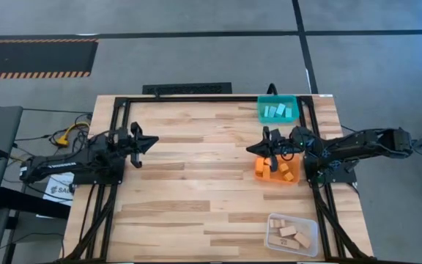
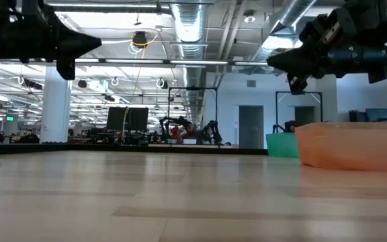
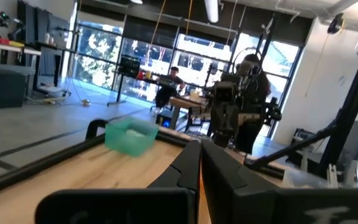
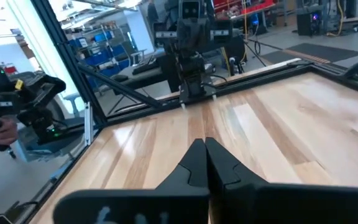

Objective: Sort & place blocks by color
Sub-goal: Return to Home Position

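Now small rectangular orange blocks lie in the orange plastic bin just beside the right end effector, fingers together; the left end effector, likewise closed, hovers over the wooden table.

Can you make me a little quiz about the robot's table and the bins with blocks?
1. True or false: the tan blocks lie in the clear bin.
2. The bin between the teal bin and the clear bin is: A red, B orange, C white.
3. Fill in: the left tool and the right tool both have their fingers ___.
Key: 1 true; 2 B, the orange bin; 3 shut.
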